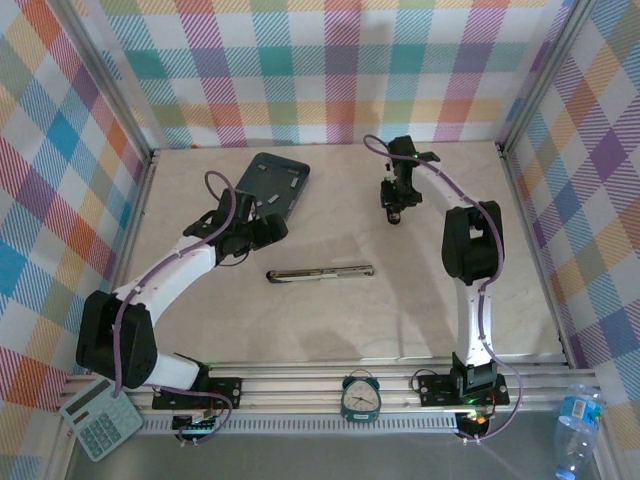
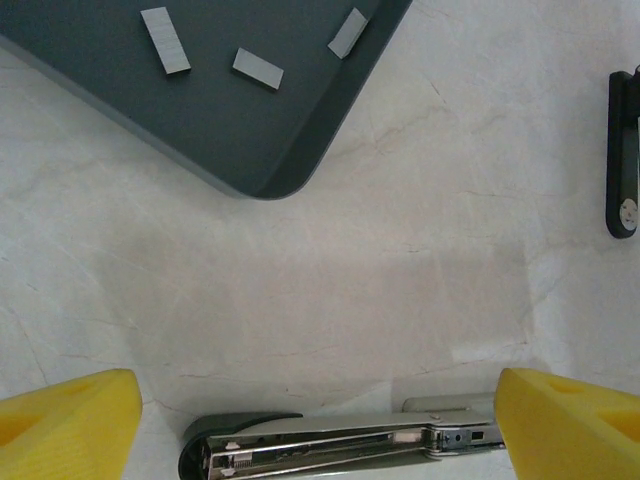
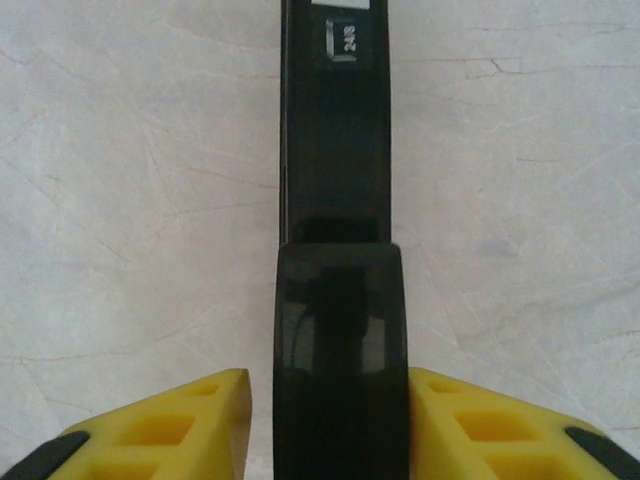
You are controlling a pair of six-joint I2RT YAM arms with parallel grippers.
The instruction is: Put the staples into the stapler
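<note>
Staples (image 2: 258,68) — likely light, brittle strips; pinch long sides. Left claw (image 2: 320,430) apart; right claw (image 3: 330,420) astride black stapler (image 3: 335,150) — grip unclear.

We see a dark grey tray (image 1: 262,178) lying askew at upper centre-left of the top view, on a pale marbled table (image 1: 330,325). Along the bottom edge we find a grey calculator (image 1: 102,420) at left, a teal alarm clock (image 1: 360,396) at centre and a water bottle (image 1: 577,420) at right. Checked walls (image 1: 330,60) surround the table.
</note>
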